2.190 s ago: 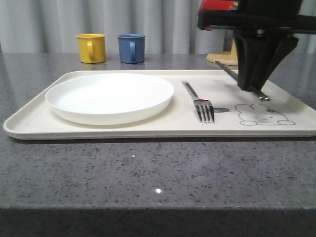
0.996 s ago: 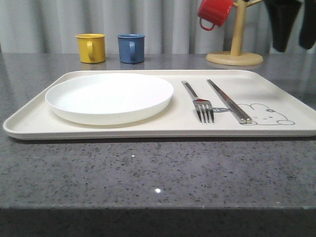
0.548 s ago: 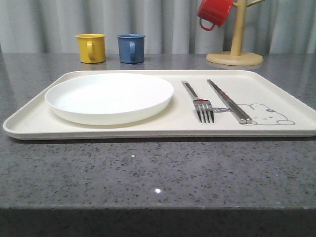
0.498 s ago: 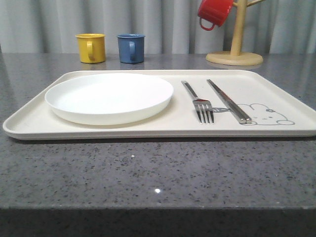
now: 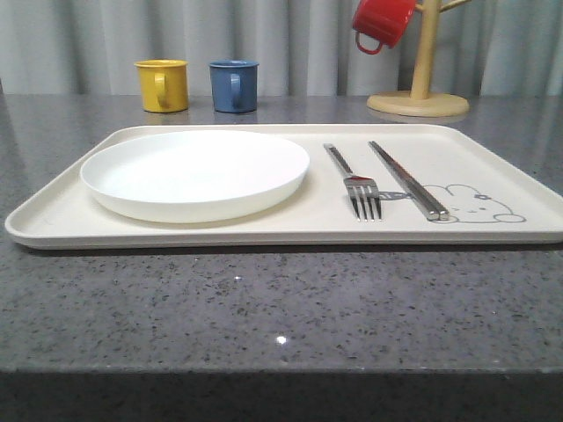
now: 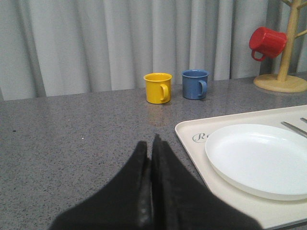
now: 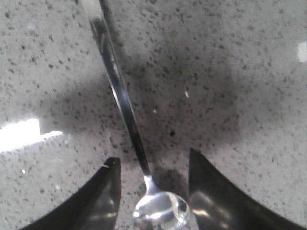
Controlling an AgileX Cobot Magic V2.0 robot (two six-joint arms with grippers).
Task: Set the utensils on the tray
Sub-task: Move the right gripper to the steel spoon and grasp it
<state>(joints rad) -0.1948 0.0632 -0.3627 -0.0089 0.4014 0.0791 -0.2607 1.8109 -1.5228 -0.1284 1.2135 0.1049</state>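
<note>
On the cream tray (image 5: pixel 264 230) lie a silver fork (image 5: pixel 355 181) and a pair of chopsticks (image 5: pixel 406 179), side by side right of the white plate (image 5: pixel 193 172). The spoon (image 7: pixel 125 110) lies on the speckled grey counter in the right wrist view, its bowl between the two fingers of my right gripper (image 7: pixel 153 165), which is open and straddles it without touching. My left gripper (image 6: pixel 149 143) is shut and empty, high over the counter just left of the tray's corner (image 6: pixel 189 132).
A yellow mug (image 5: pixel 163 84) and a blue mug (image 5: pixel 234 85) stand behind the tray. A wooden mug tree (image 5: pixel 420 88) with a red mug (image 5: pixel 383 23) hanging on it is at the back right. Curtains close off the back.
The right arm laid the chopsticks on the tray beside the fork, then lifted away and left the front view. The tray, fork and plate have not moved.
</note>
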